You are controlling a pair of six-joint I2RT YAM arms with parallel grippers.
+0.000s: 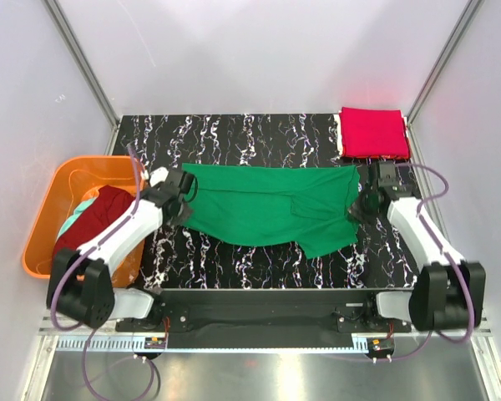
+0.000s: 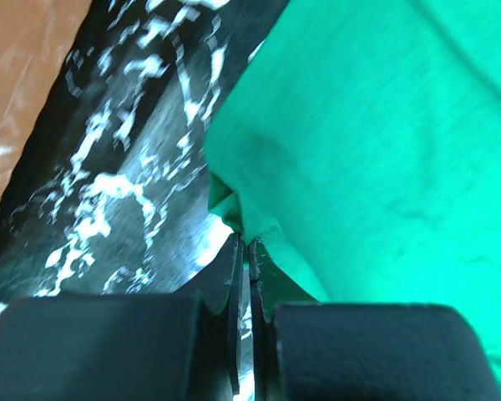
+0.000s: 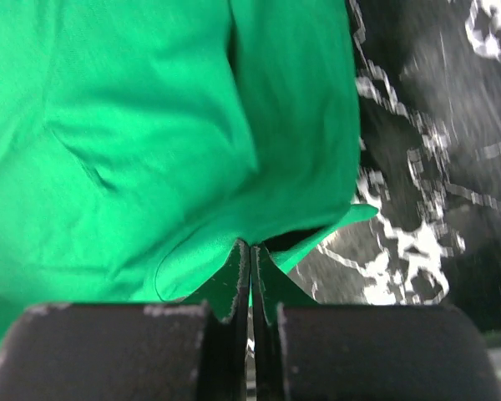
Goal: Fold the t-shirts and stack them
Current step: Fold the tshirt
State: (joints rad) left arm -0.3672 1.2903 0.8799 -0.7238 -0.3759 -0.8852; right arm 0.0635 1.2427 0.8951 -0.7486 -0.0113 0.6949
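The kelly green t-shirt [image 1: 267, 205] lies spread across the middle of the black marbled table [image 1: 234, 138], stretched between my two arms. My left gripper [image 1: 186, 194] is shut on the green t-shirt's left edge [image 2: 259, 225]. My right gripper [image 1: 357, 203] is shut on its right edge [image 3: 234, 242]. The bright crimson red t-shirt [image 1: 372, 132] lies folded at the table's back right corner. The dark maroon t-shirt [image 1: 90, 219] and a pale teal garment [image 1: 77, 214] lie in the orange basket [image 1: 46, 219] at the left.
The orange basket stands off the table's left edge, beside my left arm. White enclosure walls stand at the back and both sides. A metal rail [image 1: 259, 341] runs along the near edge behind the arm bases.
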